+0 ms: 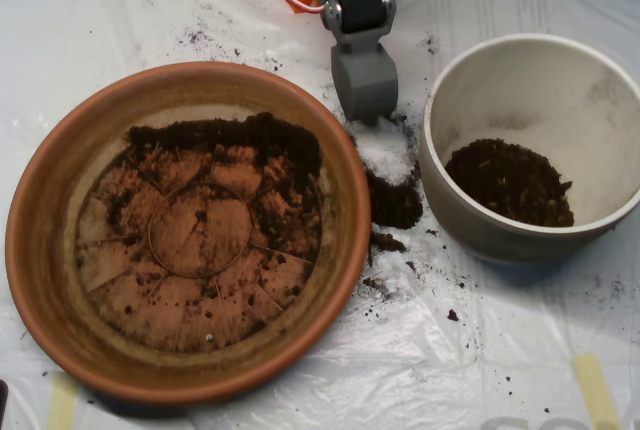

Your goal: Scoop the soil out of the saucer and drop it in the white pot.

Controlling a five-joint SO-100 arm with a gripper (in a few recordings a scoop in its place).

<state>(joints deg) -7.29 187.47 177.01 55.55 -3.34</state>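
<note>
Some soil (pixel 395 200) lies spilled on the white plastic sheet (pixel 480 350); claw (pixel 364 100) shut, contents unclear.

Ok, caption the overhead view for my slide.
Scoop between saucer and white pot, soil in both.

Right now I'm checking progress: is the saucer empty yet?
Not empty. The saucer holds a band of soil along its upper floor and a thin smear elsewhere.

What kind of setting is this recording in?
Probably a makeshift potting bench: a table under plastic sheeting, a clay saucer and white pot, spilled soil.
</note>
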